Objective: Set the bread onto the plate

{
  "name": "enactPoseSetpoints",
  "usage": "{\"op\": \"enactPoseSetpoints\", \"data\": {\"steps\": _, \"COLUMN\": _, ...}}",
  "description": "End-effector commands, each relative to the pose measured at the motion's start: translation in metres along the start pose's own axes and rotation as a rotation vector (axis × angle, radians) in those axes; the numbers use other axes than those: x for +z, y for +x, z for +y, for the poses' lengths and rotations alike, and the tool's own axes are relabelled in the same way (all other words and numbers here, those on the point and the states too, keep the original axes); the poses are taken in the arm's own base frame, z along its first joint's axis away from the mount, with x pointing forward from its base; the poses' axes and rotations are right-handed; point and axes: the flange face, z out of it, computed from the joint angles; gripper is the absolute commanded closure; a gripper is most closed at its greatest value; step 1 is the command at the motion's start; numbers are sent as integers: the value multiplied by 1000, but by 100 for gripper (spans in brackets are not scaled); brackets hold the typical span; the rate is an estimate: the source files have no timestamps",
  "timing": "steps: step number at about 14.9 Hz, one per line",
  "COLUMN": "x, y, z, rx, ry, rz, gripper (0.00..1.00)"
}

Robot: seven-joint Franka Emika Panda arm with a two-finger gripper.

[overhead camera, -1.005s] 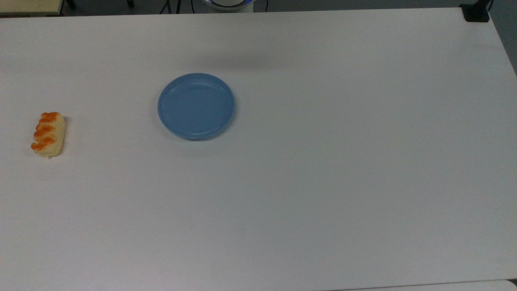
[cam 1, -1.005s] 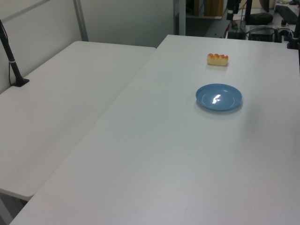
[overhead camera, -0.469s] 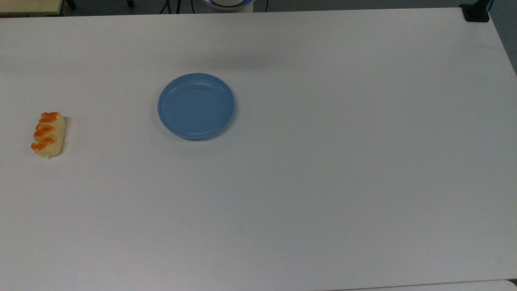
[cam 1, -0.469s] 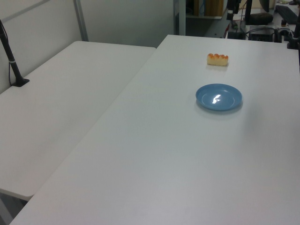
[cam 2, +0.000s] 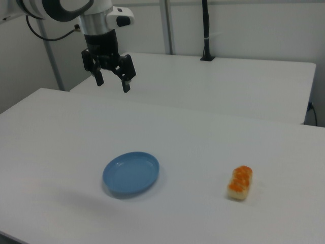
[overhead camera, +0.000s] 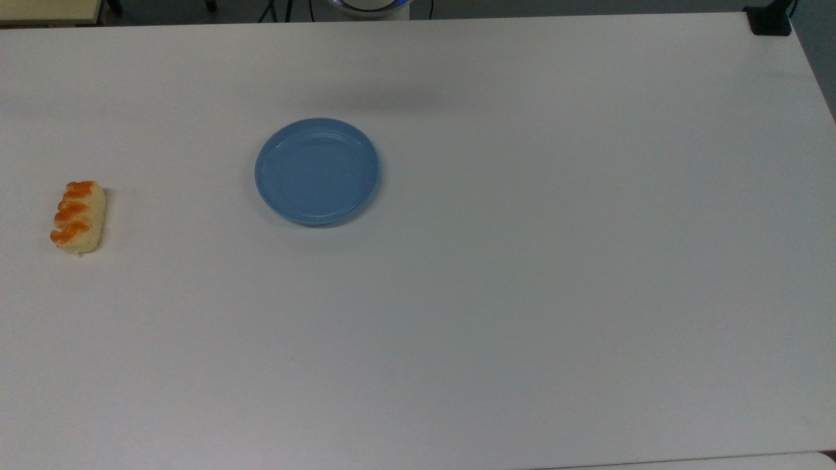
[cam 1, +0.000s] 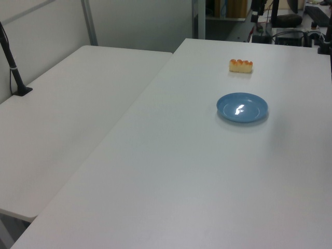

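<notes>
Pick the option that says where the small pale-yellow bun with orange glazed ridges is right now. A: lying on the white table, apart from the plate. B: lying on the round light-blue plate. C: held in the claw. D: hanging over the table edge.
A: the small pale-yellow bun with orange glazed ridges lies on the white table, apart from the round light-blue plate, while the open claw hangs high and holds nothing.

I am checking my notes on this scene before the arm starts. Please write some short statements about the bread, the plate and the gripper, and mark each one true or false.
1. The bread lies on the plate. False: it lies on the table, apart from the plate.
2. The plate holds nothing. True.
3. The gripper holds the bread. False: it is open, high above the table.
4. In the right view, the bread is to the plate's right. True.
</notes>
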Motion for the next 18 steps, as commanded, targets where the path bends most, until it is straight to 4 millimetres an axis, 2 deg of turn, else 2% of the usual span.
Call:
{"op": "enactPoseSetpoints", "data": {"steps": 1, "x": -1, "y": -5, "z": -1, "rx": -13, "ry": 20, "rz": 14, "gripper": 0}}
{"op": "enactPoseSetpoints", "data": {"steps": 15, "x": 2, "y": -4, "z": -2, "rx": -35, "ry": -3, "rz": 3, "gripper": 0}}
{"op": "enactPoseSetpoints", "data": {"steps": 18, "x": 3, "y": -5, "z": 10, "rx": -77, "ry": -62, "rz": -11, "gripper": 0}}
